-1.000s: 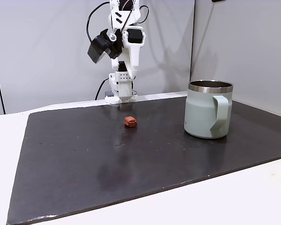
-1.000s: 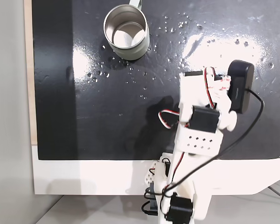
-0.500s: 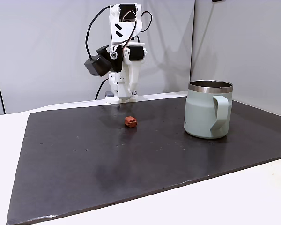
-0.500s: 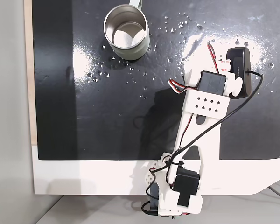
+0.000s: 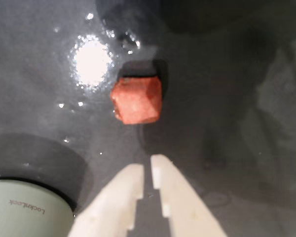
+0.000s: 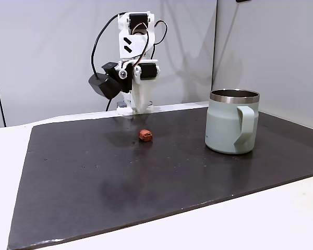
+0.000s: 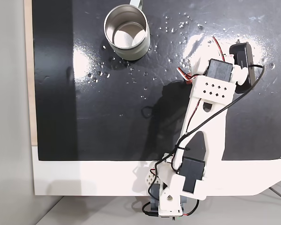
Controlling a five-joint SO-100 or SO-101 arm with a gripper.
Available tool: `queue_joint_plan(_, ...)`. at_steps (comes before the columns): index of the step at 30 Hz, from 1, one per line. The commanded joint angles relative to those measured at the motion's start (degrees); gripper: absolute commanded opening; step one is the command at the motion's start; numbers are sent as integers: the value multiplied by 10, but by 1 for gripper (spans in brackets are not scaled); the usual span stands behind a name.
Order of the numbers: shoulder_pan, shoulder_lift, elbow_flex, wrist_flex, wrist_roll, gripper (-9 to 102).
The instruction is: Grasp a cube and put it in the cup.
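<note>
Currently: 1 cube [image 5: 137, 100] on the dark mat [image 6: 83, 177], just ahead of the gripper [image 5: 147, 170], untouched. Jaws nearly closed, a thin slit between, empty. 1 cup [image 6: 232, 122] upright, well apart from cube.

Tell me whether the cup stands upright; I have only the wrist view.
Observer: Upright. In a fixed view the cup stands on the dark mat, steel rim up.
Operator: Check inside it.
Observer: Empty. Seen from above in a fixed view, its bare steel bottom shows.
Operator: Report how it sits relative to the cube.
Observer: In a fixed view the cube lies well to the cup's left, not touching it.
</note>
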Motion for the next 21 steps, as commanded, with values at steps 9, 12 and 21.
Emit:
queue_joint_plan(9,-1,-19,-39,20,-9,22)
queue_joint_plan(12,0,-18,-40,24,-11,23)
queue_joint_plan(21,8,-41,-40,18,-20,24)
